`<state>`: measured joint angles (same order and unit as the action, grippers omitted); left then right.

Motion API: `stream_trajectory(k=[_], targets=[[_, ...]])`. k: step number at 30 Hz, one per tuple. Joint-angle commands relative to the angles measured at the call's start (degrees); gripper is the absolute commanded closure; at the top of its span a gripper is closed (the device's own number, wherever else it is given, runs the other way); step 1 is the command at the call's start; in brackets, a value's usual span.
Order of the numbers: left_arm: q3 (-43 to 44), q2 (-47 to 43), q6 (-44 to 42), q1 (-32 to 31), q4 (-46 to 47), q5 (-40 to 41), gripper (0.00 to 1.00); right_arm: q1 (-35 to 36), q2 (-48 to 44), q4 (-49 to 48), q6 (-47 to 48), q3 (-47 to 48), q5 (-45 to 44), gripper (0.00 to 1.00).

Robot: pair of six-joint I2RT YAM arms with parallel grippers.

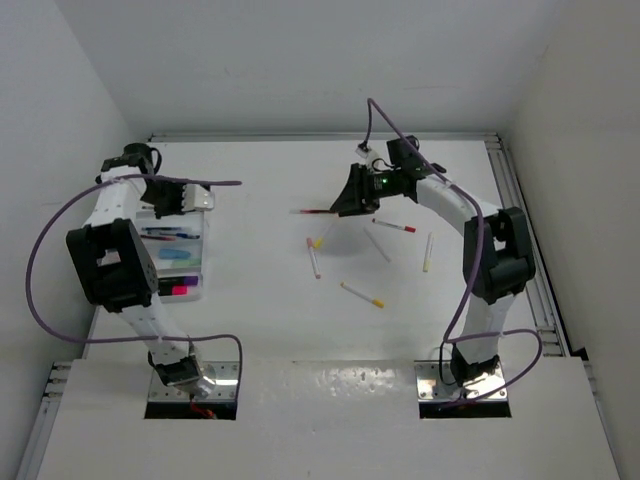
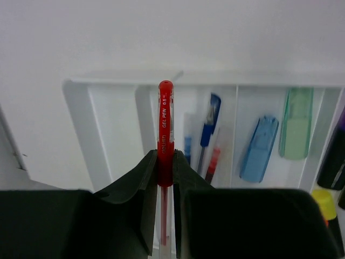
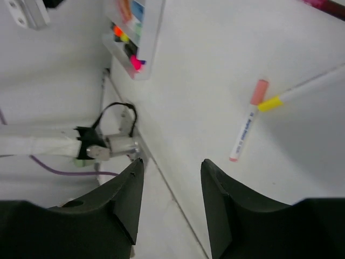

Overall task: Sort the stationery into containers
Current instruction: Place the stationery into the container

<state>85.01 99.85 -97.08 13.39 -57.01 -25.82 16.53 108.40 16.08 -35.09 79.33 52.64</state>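
Clamping a red pen (image 2: 165, 116) upright, my left gripper (image 2: 166, 164) hangs with the tray (image 2: 78, 116) just ahead and below. My right gripper (image 3: 171, 178) is released; a pink-capped pen (image 3: 242, 135) lies below it.

White tabletop (image 1: 270, 330) lying flat and matte, spreading across the whole enclosure floor. Plain white walls (image 1: 300, 60) standing around it at the back and both sides. Metal rail (image 1: 505, 175) running along the right edge. Left plate (image 1: 222, 377) and right plate (image 1: 492, 383), both metal, sitting in notches of a glossy white panel (image 1: 330, 420) at the near edge.
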Motion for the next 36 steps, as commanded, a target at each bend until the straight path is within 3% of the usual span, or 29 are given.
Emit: stream_trajectory(k=[1,12,19,24,36], targets=[[4.63,4.1,-8.83,4.18,-4.77,1.12,0.97,0.6,1.2,7.56,10.55,3.98,-5.44,0.54],[5.95,12.2,-6.28,6.21,-0.29,4.2,0.9,0.78,7.52,14.68,21.37,12.33,-18.09,0.55],[7.27,14.05,-2.6,6.74,-0.38,5.0,0.62,3.59,12.71,17.24,39.91,23.06,-30.31,0.57],[9.55,13.53,-0.4,6.65,-3.45,0.78,0.5,5.26,14.38,8.46,46.42,22.35,-33.48,0.56],[14.83,6.5,4.97,6.48,-13.03,-16.44,0.48,8.6,24.84,5.01,52.84,27.98,-29.44,0.59]])
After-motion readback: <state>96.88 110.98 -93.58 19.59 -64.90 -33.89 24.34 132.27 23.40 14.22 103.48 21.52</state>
